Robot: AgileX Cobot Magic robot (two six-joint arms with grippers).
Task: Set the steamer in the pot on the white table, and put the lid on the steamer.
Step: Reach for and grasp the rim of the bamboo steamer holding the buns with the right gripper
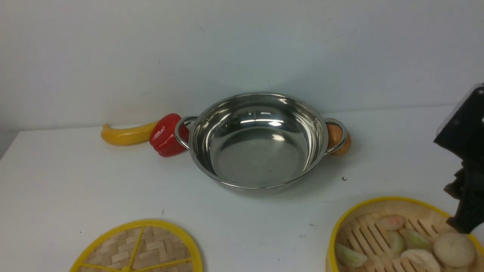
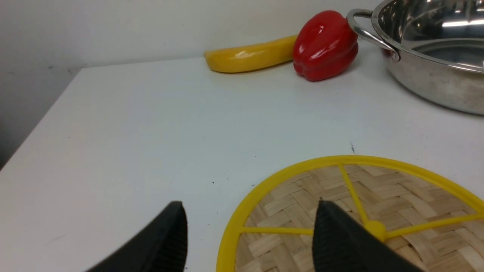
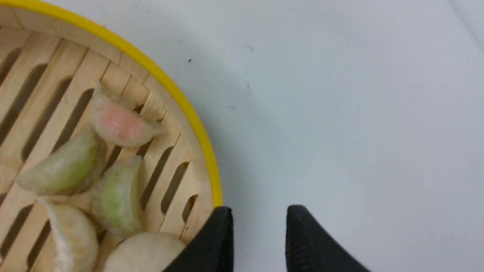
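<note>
Front view: steamer [image 1: 361, 228] and lid [image 1: 113, 253], laid flat on the counter [image 1: 75, 181] nearer than the pot [image 1: 257, 151], are cut off by the frame. The pot's handles are aligned left-right. Seen parted and empty: left claw [image 2: 249, 204] over the lid, right claw [image 3: 259, 208] at the steamer's rim.

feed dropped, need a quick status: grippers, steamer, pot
Left gripper open above the lid's edge. Right gripper open at the steamer rim, nothing held. The steamer on the table, the pot empty. Red pepper beside the pot's left handle.

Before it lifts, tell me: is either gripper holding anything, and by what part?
Nothing is held. The left gripper is open above the lid edge; the right gripper is open beside the steamer rim, not clamping it.
</note>
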